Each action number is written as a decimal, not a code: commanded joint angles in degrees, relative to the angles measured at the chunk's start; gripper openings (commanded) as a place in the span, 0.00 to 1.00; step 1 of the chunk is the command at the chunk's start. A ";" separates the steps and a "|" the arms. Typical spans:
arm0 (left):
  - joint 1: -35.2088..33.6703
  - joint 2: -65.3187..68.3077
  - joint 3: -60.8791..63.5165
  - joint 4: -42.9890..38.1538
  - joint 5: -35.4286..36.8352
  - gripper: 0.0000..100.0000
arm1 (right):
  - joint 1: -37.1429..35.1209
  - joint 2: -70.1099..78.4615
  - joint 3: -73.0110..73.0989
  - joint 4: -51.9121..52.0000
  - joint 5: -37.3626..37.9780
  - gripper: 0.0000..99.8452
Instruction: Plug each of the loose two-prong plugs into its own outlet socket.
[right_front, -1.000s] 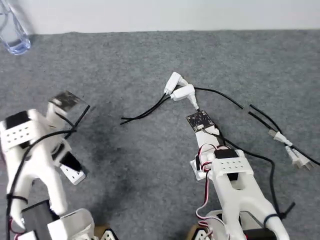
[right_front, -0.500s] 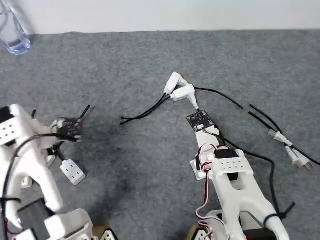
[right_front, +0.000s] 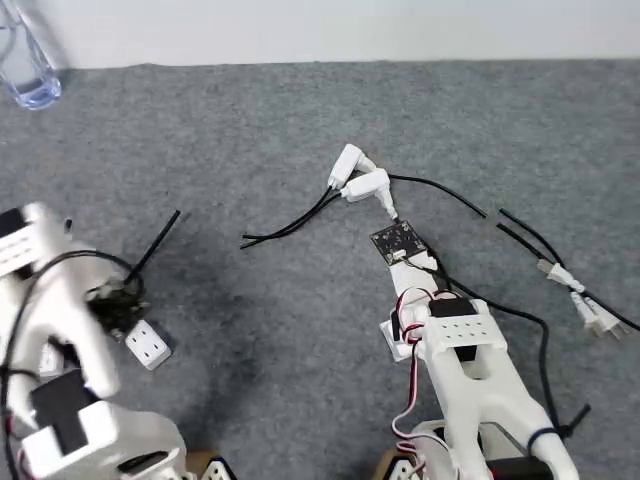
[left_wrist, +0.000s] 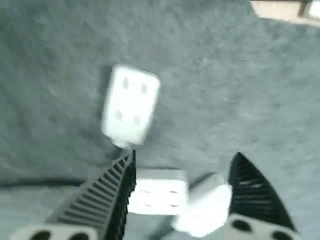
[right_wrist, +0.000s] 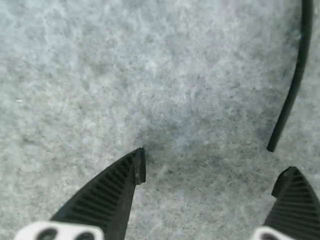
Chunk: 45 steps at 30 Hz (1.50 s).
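High view: the white outlet socket (right_front: 147, 345) lies on the grey mat (right_front: 250, 110) at the near left. The left gripper (right_front: 118, 305), farther out a second ago, has drawn back to just above the socket. In the left wrist view its fingers stand apart, with one socket block (left_wrist: 159, 192) between them and a second block (left_wrist: 131, 105) beyond the tips. Two white outlet sockets with plugs in them lie side by side mid-table, and the loose plugs (right_front: 585, 305) lie at the far right. The right arm (right_front: 465, 370) has not moved; the right gripper (right_wrist: 215, 162) is spread wide over the mat near a black cord end (right_wrist: 292, 85).
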 joint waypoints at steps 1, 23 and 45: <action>6.07 -0.09 -1.89 0.18 0.70 0.25 | -0.66 -1.45 -0.26 -1.10 0.88 0.39; 7.30 0.00 17.80 -20.75 -9.93 0.25 | -0.75 -1.45 -0.26 -1.36 0.62 0.39; 10.37 2.46 18.33 -21.89 -9.14 0.01 | -0.75 -1.45 -0.26 -1.27 0.79 0.39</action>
